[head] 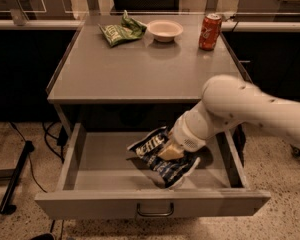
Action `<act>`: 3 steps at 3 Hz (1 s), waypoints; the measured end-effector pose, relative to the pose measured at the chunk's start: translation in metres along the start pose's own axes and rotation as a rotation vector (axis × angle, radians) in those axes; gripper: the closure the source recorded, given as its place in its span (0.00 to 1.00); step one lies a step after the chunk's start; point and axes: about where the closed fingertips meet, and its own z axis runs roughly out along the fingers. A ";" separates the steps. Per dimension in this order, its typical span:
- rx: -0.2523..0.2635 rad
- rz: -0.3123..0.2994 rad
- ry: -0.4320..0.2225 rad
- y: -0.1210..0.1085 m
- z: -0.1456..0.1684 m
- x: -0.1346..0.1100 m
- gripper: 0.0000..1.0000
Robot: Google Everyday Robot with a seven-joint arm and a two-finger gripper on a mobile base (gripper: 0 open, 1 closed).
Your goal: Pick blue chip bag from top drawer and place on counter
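The gripper [168, 154] is down inside the open top drawer [97, 170], reaching in from 2 o'clock. One tan finger [172, 152] shows, pressed onto the blue chip bag [151, 155]. The fingers are pinched almost together on the crumpled foil. The bag sits right of the drawer's centre, its long axis running 10 o'clock to 4 o'clock, with the white lettering towards 10. Up at 12 o'clock, the counter [140, 71] carries a green snack bag [121, 32], a bowl [164, 30] and a red can [210, 32].
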 end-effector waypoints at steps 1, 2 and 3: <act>0.036 -0.026 0.020 -0.007 -0.059 -0.014 1.00; 0.060 -0.038 0.033 -0.033 -0.134 -0.030 1.00; 0.073 -0.050 0.022 -0.035 -0.143 -0.038 1.00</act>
